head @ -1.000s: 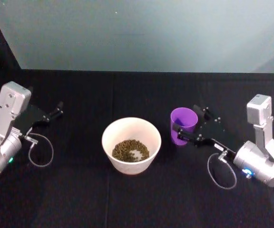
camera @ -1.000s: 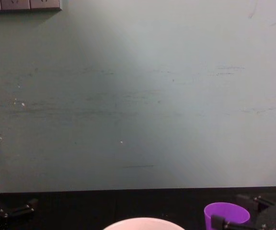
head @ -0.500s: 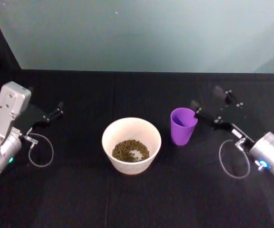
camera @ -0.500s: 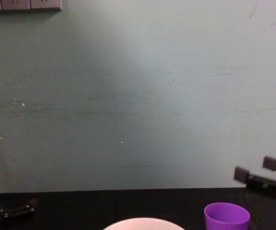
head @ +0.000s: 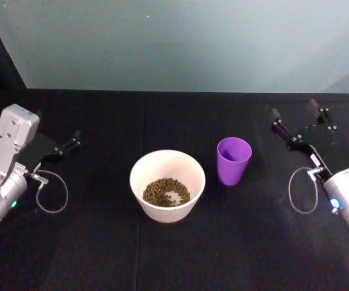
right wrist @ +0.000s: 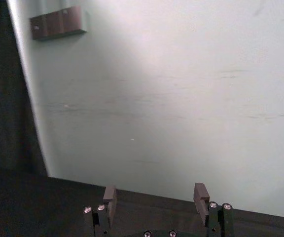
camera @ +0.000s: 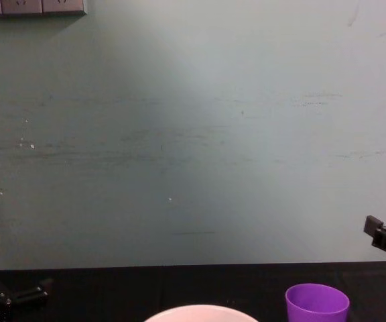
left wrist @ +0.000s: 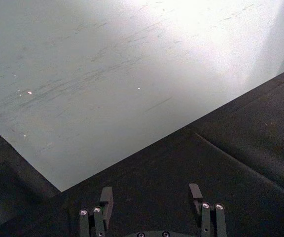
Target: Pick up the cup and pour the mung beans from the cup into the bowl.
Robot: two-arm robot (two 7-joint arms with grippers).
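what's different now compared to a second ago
The right hand let go of the purple cup, which it had straddled a second ago, and drew back to the right and up, open and apart from the cup. The cup stands upright in the same spot beside the bowl, and the mung beans lie in the bowl as before. The left hand stayed parked at the left.

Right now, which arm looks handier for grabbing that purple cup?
The right. Its open gripper hangs just beyond the cup on that side, while the left gripper sits far off, with the bowl between.
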